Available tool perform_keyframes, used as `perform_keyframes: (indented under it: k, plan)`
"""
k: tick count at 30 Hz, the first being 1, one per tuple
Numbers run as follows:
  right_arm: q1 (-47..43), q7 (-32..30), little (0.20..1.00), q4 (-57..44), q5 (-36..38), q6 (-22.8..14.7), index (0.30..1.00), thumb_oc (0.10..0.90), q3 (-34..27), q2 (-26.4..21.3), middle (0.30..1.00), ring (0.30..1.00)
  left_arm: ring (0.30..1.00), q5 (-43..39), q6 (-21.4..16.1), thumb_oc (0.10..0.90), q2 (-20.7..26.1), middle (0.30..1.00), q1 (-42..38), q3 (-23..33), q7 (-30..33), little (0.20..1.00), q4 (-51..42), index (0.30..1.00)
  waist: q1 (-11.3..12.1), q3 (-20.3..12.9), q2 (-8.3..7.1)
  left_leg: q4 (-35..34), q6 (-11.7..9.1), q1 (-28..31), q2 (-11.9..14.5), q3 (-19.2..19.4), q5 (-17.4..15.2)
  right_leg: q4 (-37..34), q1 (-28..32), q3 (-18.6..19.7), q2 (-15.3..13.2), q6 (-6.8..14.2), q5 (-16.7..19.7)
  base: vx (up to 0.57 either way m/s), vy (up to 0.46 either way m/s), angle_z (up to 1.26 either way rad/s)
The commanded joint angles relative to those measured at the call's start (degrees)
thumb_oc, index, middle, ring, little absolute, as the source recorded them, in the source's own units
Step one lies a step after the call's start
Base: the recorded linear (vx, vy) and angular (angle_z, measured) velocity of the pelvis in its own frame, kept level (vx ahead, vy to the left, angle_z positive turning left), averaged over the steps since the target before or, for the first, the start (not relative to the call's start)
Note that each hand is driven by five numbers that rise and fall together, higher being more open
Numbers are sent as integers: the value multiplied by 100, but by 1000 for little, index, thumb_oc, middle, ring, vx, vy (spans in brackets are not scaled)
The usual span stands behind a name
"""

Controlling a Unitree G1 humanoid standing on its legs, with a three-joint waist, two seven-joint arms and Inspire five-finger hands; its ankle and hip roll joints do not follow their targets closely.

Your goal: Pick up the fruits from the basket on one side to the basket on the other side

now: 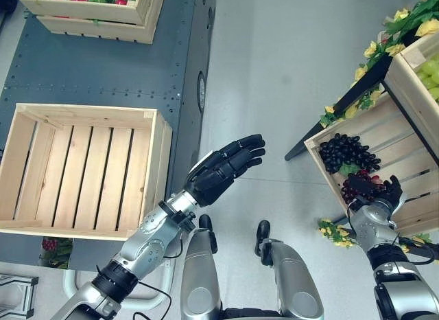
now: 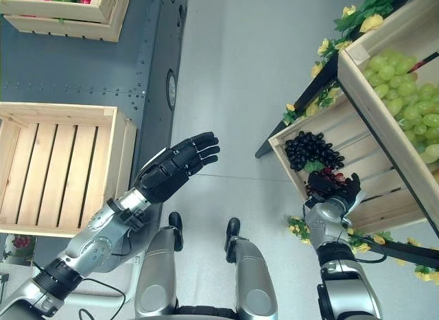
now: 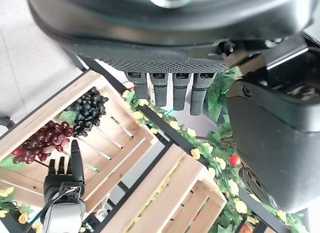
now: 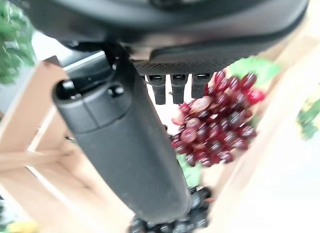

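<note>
On the right, a slanted wooden crate point(image 1: 317, 143) holds a black grape bunch point(image 1: 346, 153) and a red grape bunch point(image 1: 358, 186). My right hand point(image 1: 385, 196) is inside this crate at the red bunch, fingers straight and open. In the right wrist view the red grape bunch point(image 4: 215, 128) lies just past the fingertips point(image 4: 172, 88), not enclosed. My left hand point(image 1: 223, 169) hangs open in mid-air over the grey floor, just right of the empty slatted crate point(image 1: 82, 169). The left wrist view shows my right hand point(image 3: 62, 178) below the red bunch point(image 3: 45, 140).
The empty crate rests on a dark metal platform point(image 1: 103, 73). Another crate point(image 1: 96, 18) with red fruit and leaves stands at the far left. Above the right crate sits a crate of green grapes point(image 2: 405, 100). Yellow flower garlands point(image 1: 370, 59) and a black stand edge the right side.
</note>
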Motion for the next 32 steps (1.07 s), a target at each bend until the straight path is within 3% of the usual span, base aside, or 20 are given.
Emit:
perform_keyframes:
  k: [1, 5, 7, 10, 11, 17, 18, 25, 27, 32]
  plan:
    - [92, 38, 900, -524, 382, -41, 900, 800, -54, -645, 900, 900, 900, -101, -217, 800, 35, 900, 148, 270, -461, 900, -1145, 900, 27, -570, -383, 423, -239, -446, -192, 375, 247, -741, 742, -188, 246, 149, 291, 33, 1, -7]
    - [432, 379, 900, -684, 92, 505, 900, 800, -110, -596, 900, 900, 900, -45, -98, 800, 22, 900, 398, 465, -600, 900, -1181, 900, 31, -752, -521, 181, -259, -214, -175, 465, 259, -1030, 997, -145, 224, 201, 397, 42, 16, -9]
    - [519, 410, 900, -753, -55, 481, 900, 800, -43, -658, 900, 900, 900, 6, -60, 800, 10, 900, 445, 483, -560, 900, -1214, 900, 39, -831, -593, 67, -242, -102, -178, 502, 230, -1154, 1115, -115, 217, 231, 445, 35, 24, -6]
    - [599, 984, 900, -1441, 35, 110, 900, 800, 8, -691, 900, 900, 900, 78, -20, 800, -122, 900, 627, 600, -579, 900, -1199, 900, 32, -1035, -651, -219, -261, 203, -198, 583, 249, -1351, 1353, -24, 178, 256, 475, 70, 110, -10]
    - [676, 1044, 900, -1711, -233, -70, 900, 800, 30, -667, 900, 900, 900, 115, -30, 800, -183, 900, 708, 644, -598, 900, -1198, 900, 24, -1092, -641, -321, -264, 293, -215, 615, 271, -1397, 1409, -2, 154, 260, 483, 66, 143, -6]
    - [1304, 893, 900, -3223, -1960, -295, 900, 800, -113, -541, 900, 900, 900, 301, -50, 800, -587, 900, 1227, 986, -551, 900, -1233, 900, -35, -1481, -566, -1060, -196, 858, -436, 756, 316, -1668, 1658, 131, -47, 334, 523, 37, 174, -5]
    - [1390, 925, 900, -3430, -2030, -334, 900, 800, -164, -487, 900, 900, 900, 326, -16, 800, -628, 900, 1272, 1041, -462, 900, -1275, 900, -48, -1530, -577, -1209, -137, 902, -462, 814, 467, -1707, 1633, 137, -86, 309, 587, -31, 188, -2]
    - [1780, 2194, 900, -4363, -1854, -948, 900, 800, -88, -94, 900, 900, 900, 615, 12, 800, -994, 900, 1494, 1241, -79, 900, -927, 900, -94, -1908, -486, -1932, -78, 1431, -762, 610, 583, -1924, 1759, 239, -273, 309, 581, -25, 194, 1]
    - [1957, 2541, 900, -4482, -2273, -1128, 900, 800, -8, -9, 900, 900, 900, 602, 113, 800, -1101, 900, 1594, 1332, -120, 900, -724, 900, -94, -2016, -462, -2140, -64, 1560, -848, 480, 619, -1968, 1767, 241, -317, 311, 582, -22, 154, 8]
    - [2307, 3281, 900, -4325, -1874, -1394, 900, 800, 181, 227, 900, 900, 900, 852, 187, 800, -1309, 900, 1699, 1393, -156, 900, -288, 900, -105, -2238, -404, -2890, -22, 1971, -983, 259, 791, -2113, 1765, 72, -404, 332, 623, -35, 120, 15]
